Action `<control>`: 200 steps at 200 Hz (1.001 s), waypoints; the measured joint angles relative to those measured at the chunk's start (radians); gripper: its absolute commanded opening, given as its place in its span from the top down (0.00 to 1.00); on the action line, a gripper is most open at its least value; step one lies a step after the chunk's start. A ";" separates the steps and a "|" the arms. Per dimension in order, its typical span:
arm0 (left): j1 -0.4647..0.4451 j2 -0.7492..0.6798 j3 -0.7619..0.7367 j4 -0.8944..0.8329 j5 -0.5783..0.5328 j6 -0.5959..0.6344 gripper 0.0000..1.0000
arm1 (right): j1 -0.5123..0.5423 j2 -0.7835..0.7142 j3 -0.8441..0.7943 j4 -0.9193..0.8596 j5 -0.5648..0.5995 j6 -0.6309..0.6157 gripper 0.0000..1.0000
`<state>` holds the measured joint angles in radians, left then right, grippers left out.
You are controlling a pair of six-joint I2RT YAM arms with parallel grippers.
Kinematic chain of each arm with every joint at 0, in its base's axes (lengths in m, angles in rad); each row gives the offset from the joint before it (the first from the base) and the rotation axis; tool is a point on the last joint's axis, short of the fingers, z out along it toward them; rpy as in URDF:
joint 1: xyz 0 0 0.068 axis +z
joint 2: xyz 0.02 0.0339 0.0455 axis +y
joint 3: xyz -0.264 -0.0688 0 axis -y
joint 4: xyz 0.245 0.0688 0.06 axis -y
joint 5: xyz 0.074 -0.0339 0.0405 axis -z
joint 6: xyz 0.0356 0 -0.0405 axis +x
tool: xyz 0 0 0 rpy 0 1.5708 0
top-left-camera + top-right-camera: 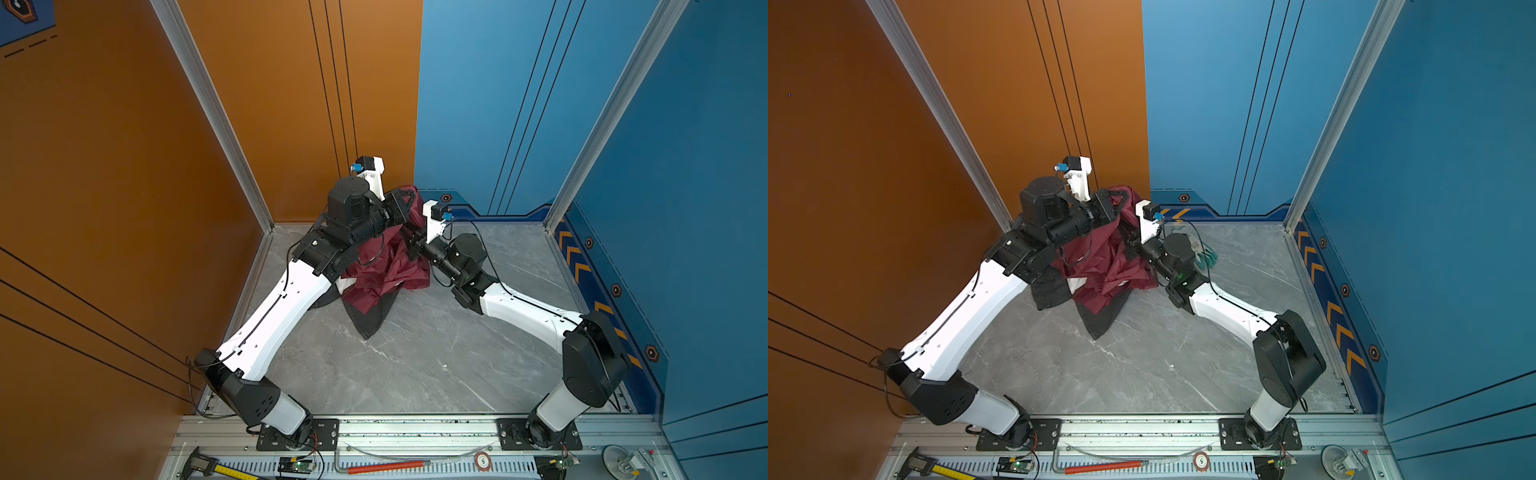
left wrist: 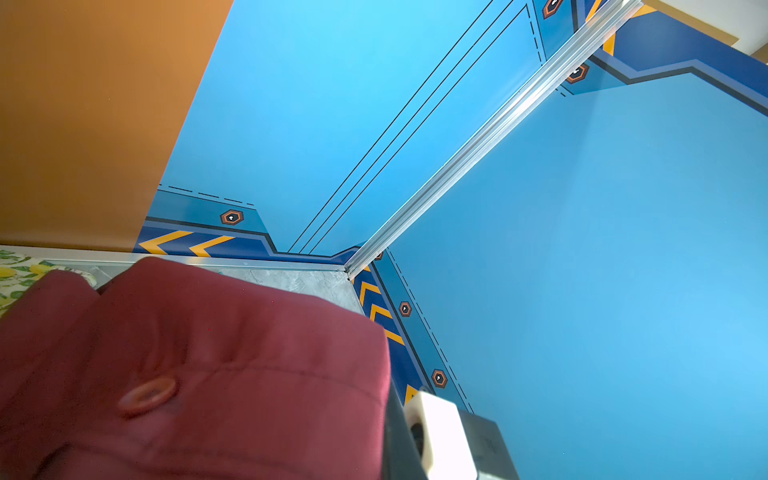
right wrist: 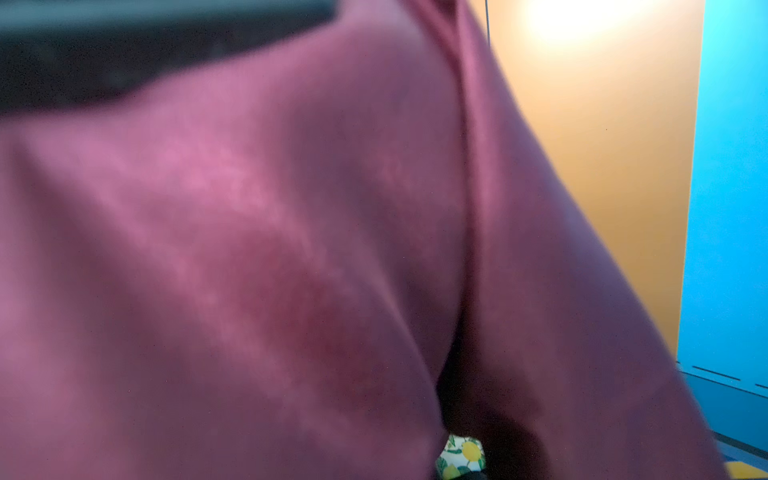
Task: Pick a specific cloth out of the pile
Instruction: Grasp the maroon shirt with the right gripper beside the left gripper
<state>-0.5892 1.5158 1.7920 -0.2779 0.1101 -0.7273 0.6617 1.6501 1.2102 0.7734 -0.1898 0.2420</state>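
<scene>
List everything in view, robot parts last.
maroon cloth: 1, dark maroon, held up at the table's far middle, lower end draped on the pile
dark grey garments: at least 1, dark grey, bottom of the pile
white cloth: 1, white, in the pile by the left arm
lemon-print cloth: 1, yellow-green, behind the maroon cloth, seen in wrist views only
glove: 1, white and teal, behind the right arm
table: 1, grey marble
tools: several, red, black, yellow, front rail
left gripper: 1, black, raised, shut on the maroon cloth
right gripper: 1, black, shut on the maroon cloth's side fold
</scene>
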 measured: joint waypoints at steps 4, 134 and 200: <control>0.002 -0.002 -0.003 0.002 0.000 0.000 1.00 | 0.000 0.000 0.000 0.005 -0.001 0.004 1.00; 0.078 -0.055 -0.201 0.124 0.006 -0.003 0.56 | -0.056 -0.065 0.005 -0.087 -0.003 0.149 1.00; 0.081 -0.142 -0.274 0.166 0.003 0.039 0.23 | -0.132 -0.200 0.052 -0.189 0.046 0.159 1.00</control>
<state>-0.5079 1.3739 1.5185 -0.1123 0.1135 -0.6888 0.5301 1.4506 1.2621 0.5846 -0.1440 0.4007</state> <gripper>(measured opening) 0.749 0.053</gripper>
